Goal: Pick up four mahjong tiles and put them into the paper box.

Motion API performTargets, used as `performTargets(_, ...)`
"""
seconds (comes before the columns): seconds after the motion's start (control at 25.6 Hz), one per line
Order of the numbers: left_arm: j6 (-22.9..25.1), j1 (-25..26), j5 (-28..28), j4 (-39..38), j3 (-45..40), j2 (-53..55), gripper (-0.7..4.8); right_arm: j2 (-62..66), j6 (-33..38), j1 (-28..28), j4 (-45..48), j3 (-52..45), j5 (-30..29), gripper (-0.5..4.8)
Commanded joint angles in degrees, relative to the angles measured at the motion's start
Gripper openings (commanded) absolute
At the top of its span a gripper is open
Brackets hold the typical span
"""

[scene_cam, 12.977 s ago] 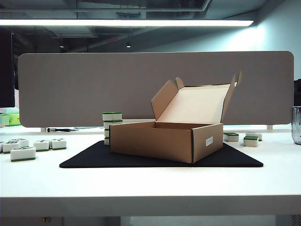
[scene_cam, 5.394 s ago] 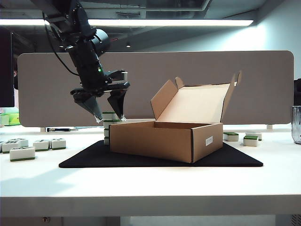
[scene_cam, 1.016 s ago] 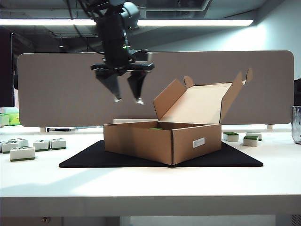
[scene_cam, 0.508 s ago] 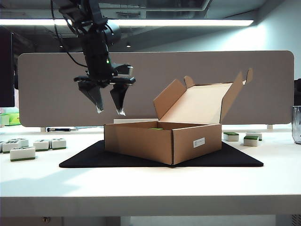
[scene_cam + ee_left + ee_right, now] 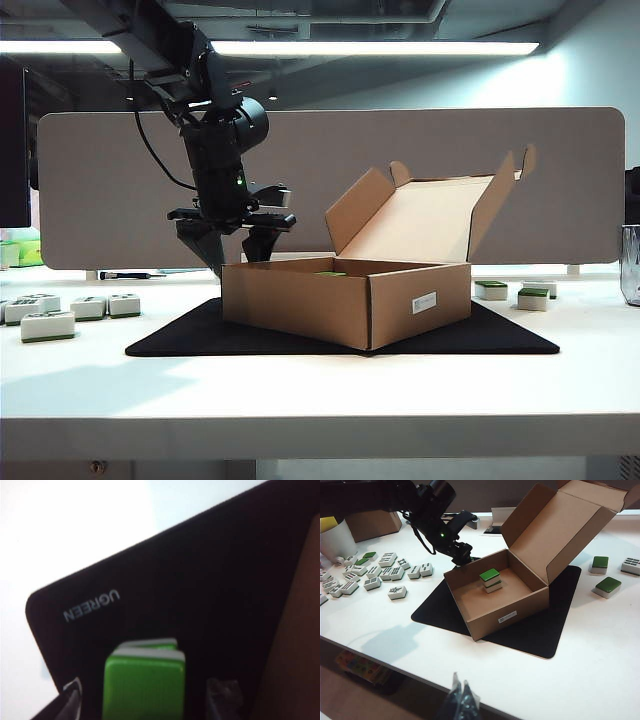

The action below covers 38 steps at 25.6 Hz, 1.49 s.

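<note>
The left end effector (image 5: 232,262) is hanging low behind the box's (image 5: 300,305) rear left corner in the exterior view, its fingertips hidden by the box wall. The left wrist view is showing what that hides: the fingers (image 5: 70,700) are standing wide apart on either side of a stack of 2 tiles (image 5: 144,680), green faces up, on the black mat (image 5: 200,580), gripping nothing. The right wrist view alone is looking into the box (image 5: 520,597), where 2 stacked tiles (image 5: 490,580) are sitting near the middle of the floor, lid flap raised. The right end effector (image 5: 460,698) is hovering off the counter's (image 5: 600,650) near edge, fingertips pressed together and empty. Loose tiles (image 5: 375,572) are lying on the counter beside the mat.
</note>
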Motion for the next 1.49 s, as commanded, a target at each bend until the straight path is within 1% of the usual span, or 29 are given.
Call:
performTargets(0.04,0.00,0.00,0.63,1.31,0.09,0.74,3.05,0.11,-0.02,0.00,0.96,0.09,-0.11,-0.01)
performTargets(0.27,-0.02,0.22,0.68,1.38,0.04,2.27,2.97,0.09,-0.02,0.00,0.98,0.09,-0.07,-0.01)
performTargets(0.31,-0.02,0.22,0.68,1.31,0.04,2.36,2.63,0.11,-0.02,0.00,0.98,0.09,-0.07,-0.01)
performTargets(0.35,-0.02,0.22,0.68,1.27,0.04,2.36,2.13,0.11,-0.02,0.00,0.98,0.09,-0.07,-0.01)
performTargets(0.43,-0.02,0.22,0.76,1.27,0.04,2.36,1.76,0.11,-0.02,0.00,0.98,0.09,-0.07,-0.01)
performTargets(0.51,-0.02,0.22,0.85,0.98,0.04,2.36,1.71,0.11,-0.02,0.00,0.98,0.09,-0.07,-0.01)
performTargets(0.59,0.00,0.24,0.83,0.66,0.04,2.36,1.15,0.11,-0.02,0.00,0.98,0.09,-0.07,-0.01)
performTargets(0.82,0.00,0.22,0.85,-0.02,0.42,1.75,1.14,0.09,-0.02,0.00,0.96,0.09,-0.07,-0.01)
performTargets(1.17,-0.02,-0.22,1.49,-0.07,0.70,-3.32,1.15,0.09,-0.04,0.00,0.96,0.09,-0.07,-0.01)
performTargets(1.29,-0.46,-1.70,5.88,0.22,0.70,-6.60,1.15,0.09,-0.04,0.00,0.96,0.09,-0.07,-0.01)
performTargets(1.37,-3.21,-4.02,9.29,0.94,0.70,-9.07,1.15,0.11,-0.15,0.00,1.01,0.09,-0.02,-0.01)
performTargets(1.45,-3.26,-5.81,10.78,1.75,0.70,-9.64,1.15,0.11,-0.26,0.00,1.07,0.09,0.17,-0.01)
performTargets(1.49,-3.19,-8.07,10.82,2.01,0.70,-9.66,1.15,0.11,-0.26,0.00,1.14,0.09,0.17,-0.01)
